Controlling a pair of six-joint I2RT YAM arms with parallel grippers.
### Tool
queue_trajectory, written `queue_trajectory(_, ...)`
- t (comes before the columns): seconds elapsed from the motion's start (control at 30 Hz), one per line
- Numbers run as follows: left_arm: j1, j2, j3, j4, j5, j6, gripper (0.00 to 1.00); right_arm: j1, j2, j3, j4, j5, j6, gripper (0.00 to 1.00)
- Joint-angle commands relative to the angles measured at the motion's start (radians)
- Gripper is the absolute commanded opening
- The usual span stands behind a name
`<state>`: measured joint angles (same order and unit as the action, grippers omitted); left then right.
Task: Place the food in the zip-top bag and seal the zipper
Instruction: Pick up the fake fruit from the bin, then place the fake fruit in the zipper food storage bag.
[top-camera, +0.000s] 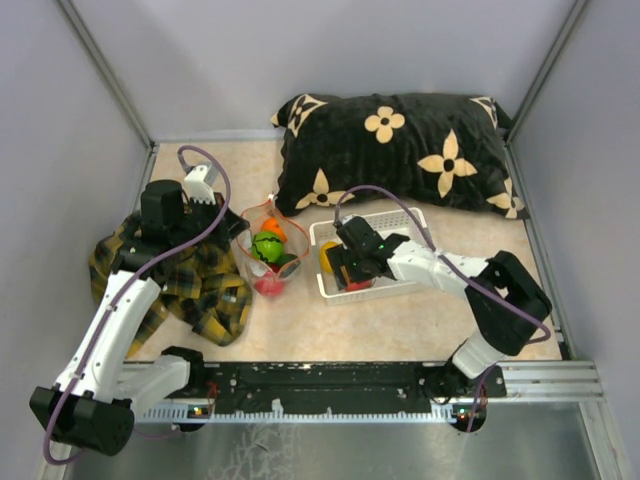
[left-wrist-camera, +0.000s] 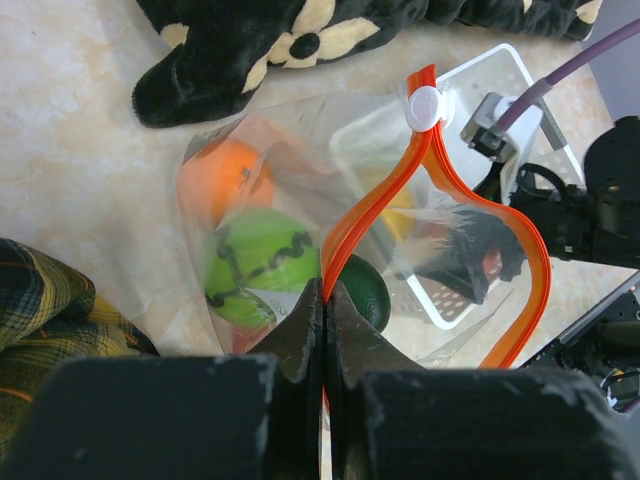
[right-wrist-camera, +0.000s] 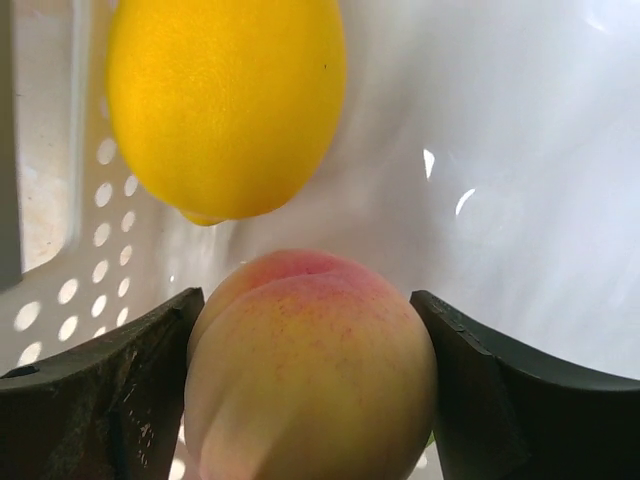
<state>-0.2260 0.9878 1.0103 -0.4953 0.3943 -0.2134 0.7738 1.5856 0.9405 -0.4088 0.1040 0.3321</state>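
The clear zip-top bag (top-camera: 262, 262) stands open left of the white basket (top-camera: 402, 222). It holds the orange fruit (left-wrist-camera: 225, 180), the green black-striped fruit (left-wrist-camera: 255, 262), the dark green fruit (left-wrist-camera: 368, 292) and a red fruit (top-camera: 268, 286). My left gripper (left-wrist-camera: 325, 300) is shut on the red-orange zipper strip (left-wrist-camera: 372, 205) at the bag's mouth; it also shows in the top view (top-camera: 228, 222). My right gripper (right-wrist-camera: 305, 390) is down in the basket with a finger against each side of the peach fruit (right-wrist-camera: 310, 370). The yellow fruit (right-wrist-camera: 225, 105) lies just beyond it.
A black pillow with cream flowers (top-camera: 400, 150) lies behind the basket and bag. A yellow and black plaid cloth (top-camera: 190, 285) lies under my left arm. A white slider (left-wrist-camera: 424, 107) sits at the strip's far end. Grey walls close in the sides.
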Motion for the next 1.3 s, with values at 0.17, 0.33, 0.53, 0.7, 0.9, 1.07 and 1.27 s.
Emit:
queue_trajectory(0.17, 0.010, -0.004, -0.007, 0.032, 0.019, -0.010, 0.00, -0.007, -0.195, 0.020, -0.027, 0.086, -0.029, 0.61)
queue_trajectory(0.33, 0.010, -0.008, -0.007, 0.034, 0.021, -0.012, 0.00, -0.006, -0.280, 0.049, -0.050, 0.129, -0.049, 0.59)
queue_trajectory(0.53, 0.010, -0.007, -0.006, 0.037, 0.027, -0.012, 0.00, 0.030, -0.353, 0.119, -0.056, 0.146, -0.089, 0.58)
queue_trajectory(0.7, 0.010, -0.008, -0.007, 0.037, 0.030, -0.013, 0.00, 0.094, -0.393, 0.178, 0.004, 0.167, -0.188, 0.58)
queue_trajectory(0.9, 0.011, -0.008, -0.008, 0.037, 0.031, -0.014, 0.00, 0.142, -0.409, 0.228, 0.117, 0.085, -0.246, 0.58)
queue_trajectory(1.07, 0.011, -0.007, -0.008, 0.037, 0.032, -0.014, 0.00, 0.175, -0.404, 0.248, 0.213, -0.037, -0.278, 0.58)
queue_trajectory(1.27, 0.013, -0.005, -0.010, 0.038, 0.035, -0.013, 0.00, 0.179, -0.368, 0.261, 0.324, -0.189, -0.270, 0.58)
